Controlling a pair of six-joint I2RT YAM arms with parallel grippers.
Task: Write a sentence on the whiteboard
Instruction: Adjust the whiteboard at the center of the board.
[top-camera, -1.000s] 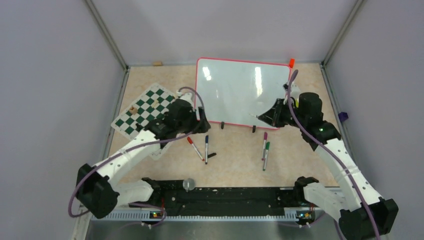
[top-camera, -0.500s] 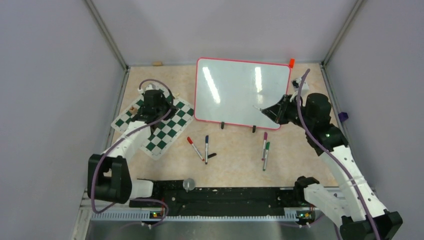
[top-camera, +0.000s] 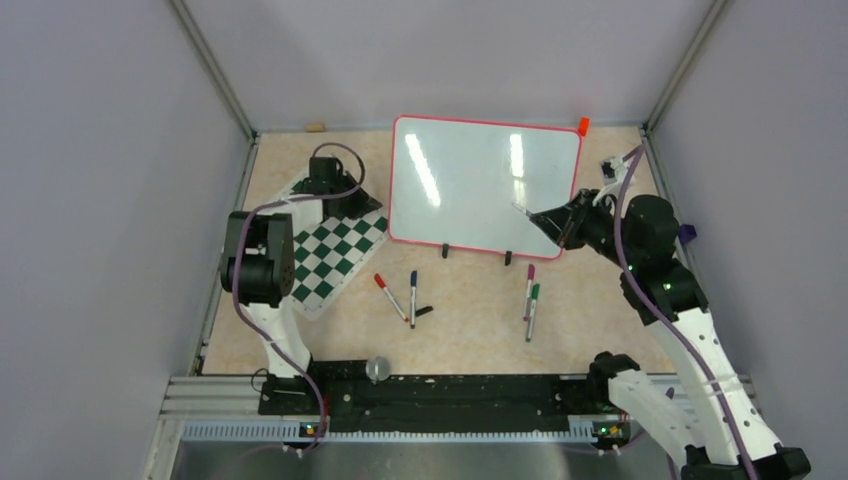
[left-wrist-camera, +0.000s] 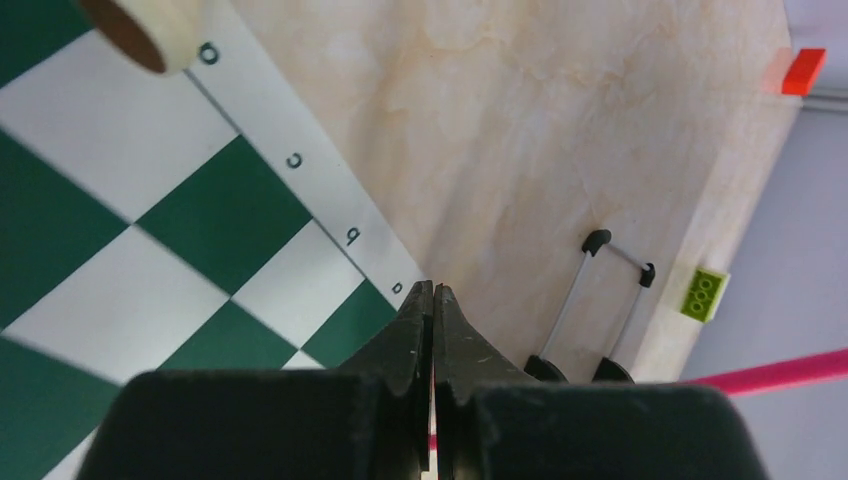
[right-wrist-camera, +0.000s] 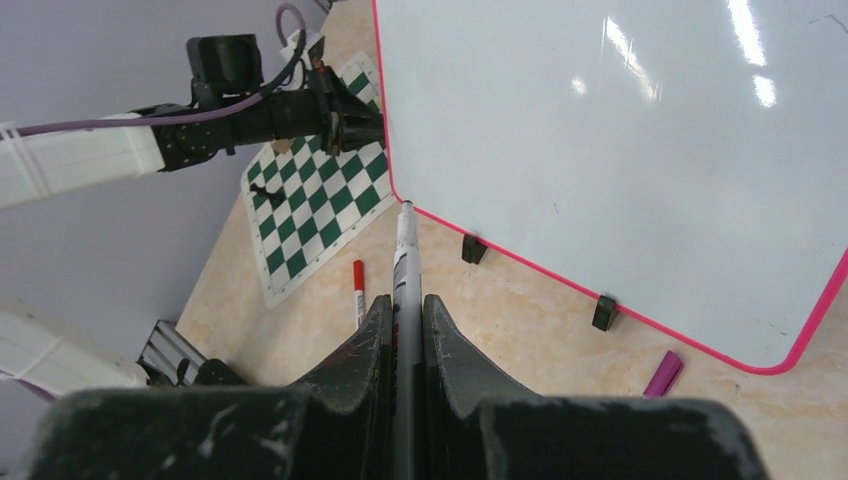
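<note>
R gripper (right-wrist-camera: 405, 305) clamps a marker (right-wrist-camera: 404, 250) lengthwise, tip over the right part of the blank whiteboard (top-camera: 470, 185) (far centre, just right of the chess mat (top-camera: 330, 255)), prob. poised to start writing. L gripper (left-wrist-camera: 433, 295) is pinched shut on nothing visible, tips at the mat's corner by the board's left edge. Vs 1 s ago: L arm swung farther back, jaws closed; R rose a little.

Red-framed white whiteboard (top-camera: 480, 185), green-and-white checkered mat (top-camera: 340, 260) (black-lettered border), beige marbled table (top-camera: 470, 320), white-barrelled marker (right-wrist-camera: 404, 250)
</note>
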